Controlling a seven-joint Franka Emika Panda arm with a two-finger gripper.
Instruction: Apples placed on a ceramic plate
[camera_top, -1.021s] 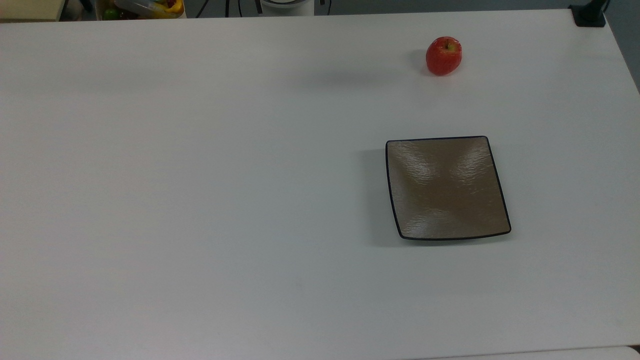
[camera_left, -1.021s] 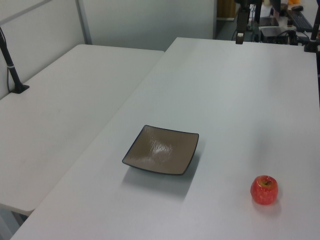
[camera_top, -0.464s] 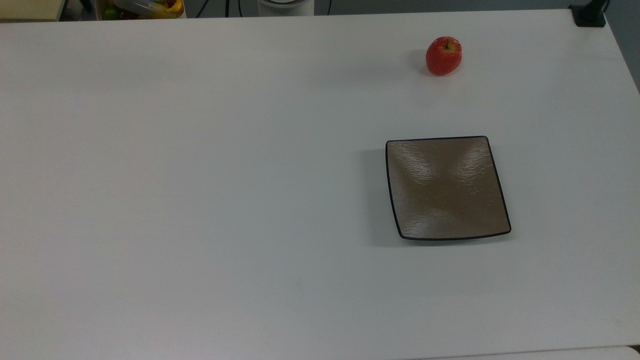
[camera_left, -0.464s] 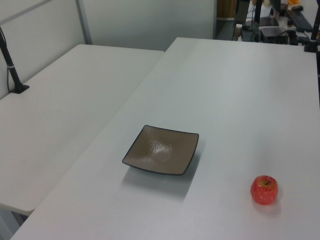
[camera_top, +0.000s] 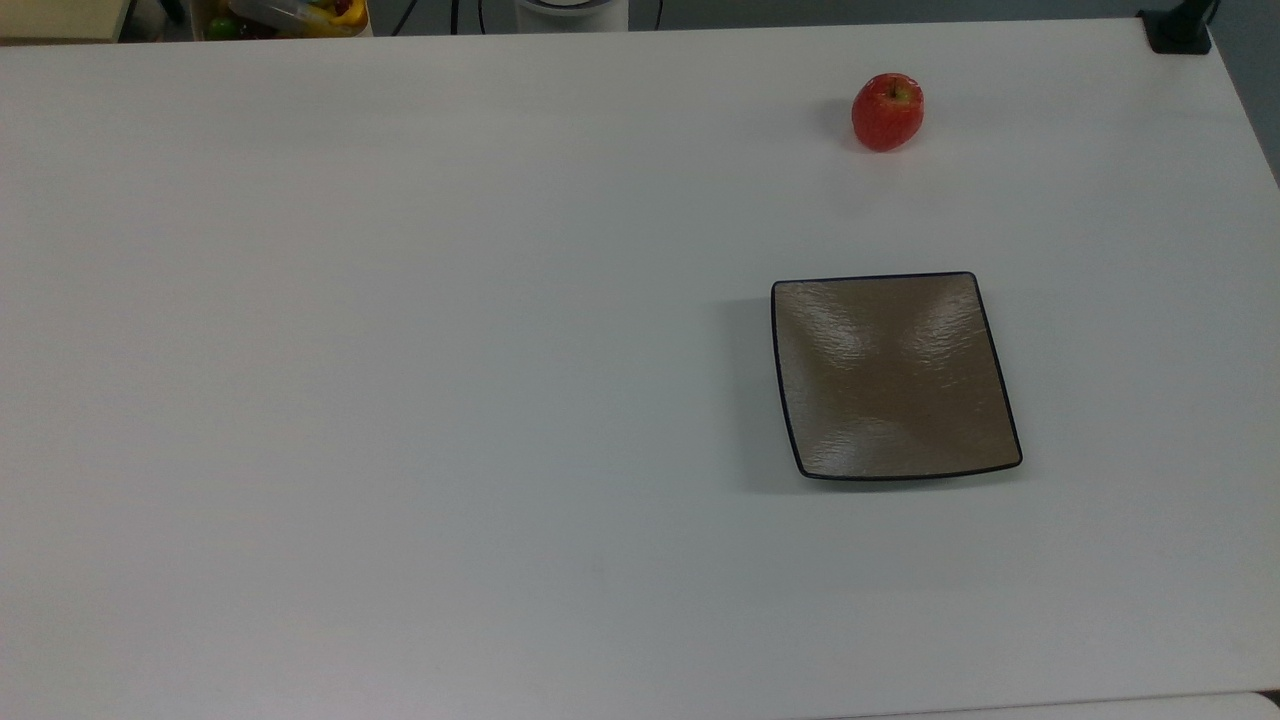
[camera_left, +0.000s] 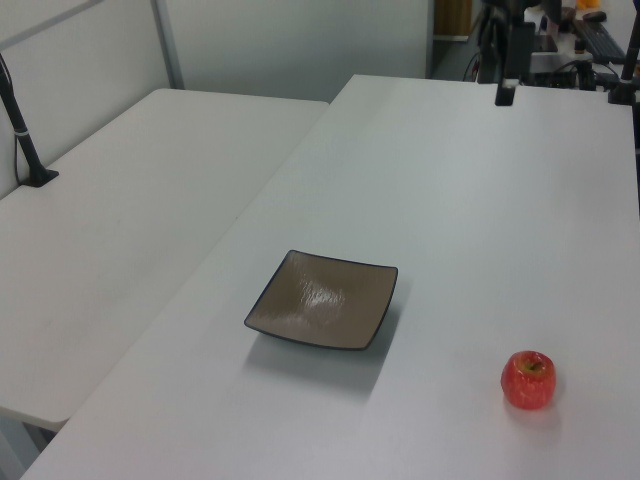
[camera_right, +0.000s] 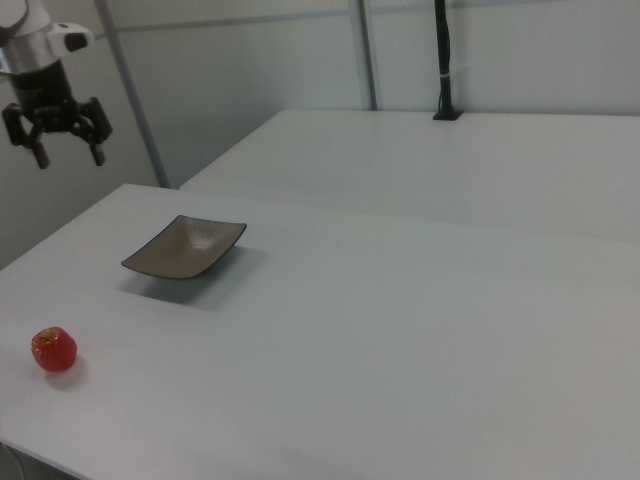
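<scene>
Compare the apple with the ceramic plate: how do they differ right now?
The apple is small, round and red; the ceramic plate is much wider, square, flat and brown with a dark rim. The apple sits nearer the top view's upper edge. Both rest apart on the white table, untouched.

White table (camera_top: 400, 350) surface; second table (camera_left: 120, 200) adjoining; black clamp post (camera_left: 22, 130); bin of coloured items (camera_top: 285, 15) behind.

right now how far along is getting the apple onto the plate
Nothing looks done yet. The red apple sits on the white table, apart from the square brown plate, which holds nothing. In hand: only the approach; in the right view the gripper hangs open and high above the table, holding nothing. Left: reach the apple, grasp it, carry it over and set it on the plate.
</scene>
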